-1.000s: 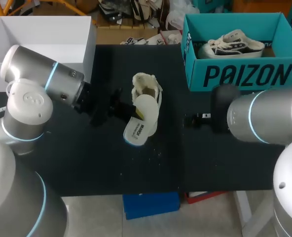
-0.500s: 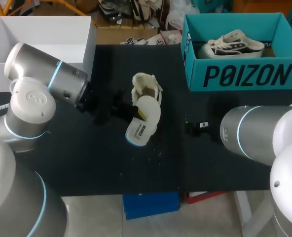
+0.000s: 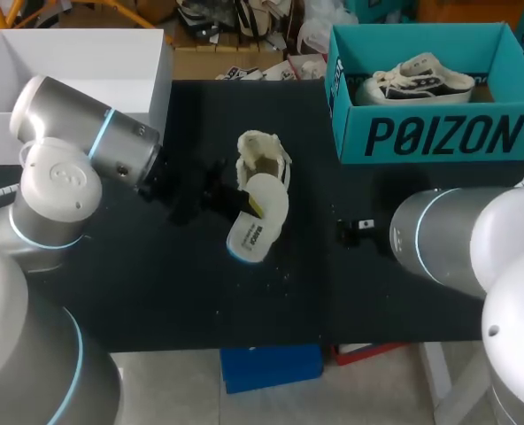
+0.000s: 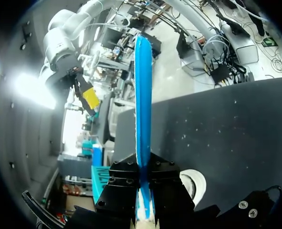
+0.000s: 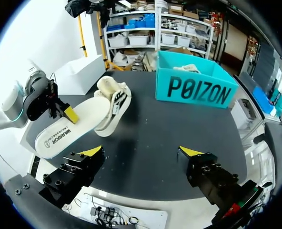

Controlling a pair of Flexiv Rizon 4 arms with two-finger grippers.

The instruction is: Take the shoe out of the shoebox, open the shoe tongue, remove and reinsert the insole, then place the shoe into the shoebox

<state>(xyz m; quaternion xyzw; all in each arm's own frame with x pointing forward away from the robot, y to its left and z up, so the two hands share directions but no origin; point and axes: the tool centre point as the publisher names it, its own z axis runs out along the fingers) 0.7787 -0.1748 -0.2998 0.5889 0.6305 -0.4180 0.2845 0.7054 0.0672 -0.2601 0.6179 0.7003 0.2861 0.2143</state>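
— Did our right gripper (image 5: pixel 141 151) pull back?
— Yes, with its fingers wide apart. The shoebox (image 3: pixel 421 133) stood behind. The shoe (image 3: pixel 262 155) lay on the table (image 3: pixel 156 292), outside it. Our left gripper (image 4: pixel 141 191) clamped the insole (image 3: pixel 258 221) just beside it.

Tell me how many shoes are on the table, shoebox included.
2. One cream shoe lies on the table beside the insole; the second shoe lies in the teal shoebox, which may hide more.
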